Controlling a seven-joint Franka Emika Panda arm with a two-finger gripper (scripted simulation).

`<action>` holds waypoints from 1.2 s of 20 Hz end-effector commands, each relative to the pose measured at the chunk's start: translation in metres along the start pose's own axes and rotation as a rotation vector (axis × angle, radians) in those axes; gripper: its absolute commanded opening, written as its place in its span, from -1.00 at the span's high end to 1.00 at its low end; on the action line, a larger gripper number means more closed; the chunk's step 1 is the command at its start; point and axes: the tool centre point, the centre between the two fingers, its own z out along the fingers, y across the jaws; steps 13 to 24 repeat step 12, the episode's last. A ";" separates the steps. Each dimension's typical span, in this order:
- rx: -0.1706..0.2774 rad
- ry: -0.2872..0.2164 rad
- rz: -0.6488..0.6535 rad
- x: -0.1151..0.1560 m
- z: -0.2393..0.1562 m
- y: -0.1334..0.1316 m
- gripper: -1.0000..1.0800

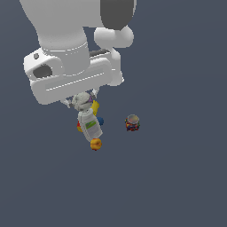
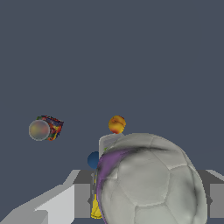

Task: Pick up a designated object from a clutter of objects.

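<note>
The designated object (image 2: pixel 151 179), a whitish-grey lumpy ball with a purple smear, fills the near part of the wrist view. It sits between my gripper's (image 2: pixel 148 201) two grey fingers (image 2: pixel 82 200). In the exterior view the designated object (image 1: pixel 82 101) hangs under the white hand, held by my gripper (image 1: pixel 82 100), above the clutter of objects (image 1: pixel 91 126). That heap holds a white green-labelled bottle (image 1: pixel 90 125), a yellow piece (image 1: pixel 95 106), a blue bit (image 1: pixel 100 120), a red bit (image 1: pixel 79 127) and a small orange ball (image 1: pixel 95 143).
A dark red-and-blue can (image 1: pixel 132 123) with a grey round top stands apart, on the heap's exterior-view right, and the can (image 2: pixel 46 128) also shows in the wrist view. The floor (image 1: pixel 177 177) is plain dark grey. The arm's big white links cover the upper part of the exterior view.
</note>
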 end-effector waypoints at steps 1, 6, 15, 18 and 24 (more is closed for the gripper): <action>-0.001 0.001 -0.001 0.003 -0.009 0.008 1.00; -0.001 0.001 -0.001 0.006 -0.019 0.017 1.00; -0.001 0.001 -0.001 0.007 -0.023 0.021 1.00; -0.001 0.001 -0.001 0.007 -0.023 0.021 1.00; -0.001 0.001 -0.001 0.007 -0.023 0.021 1.00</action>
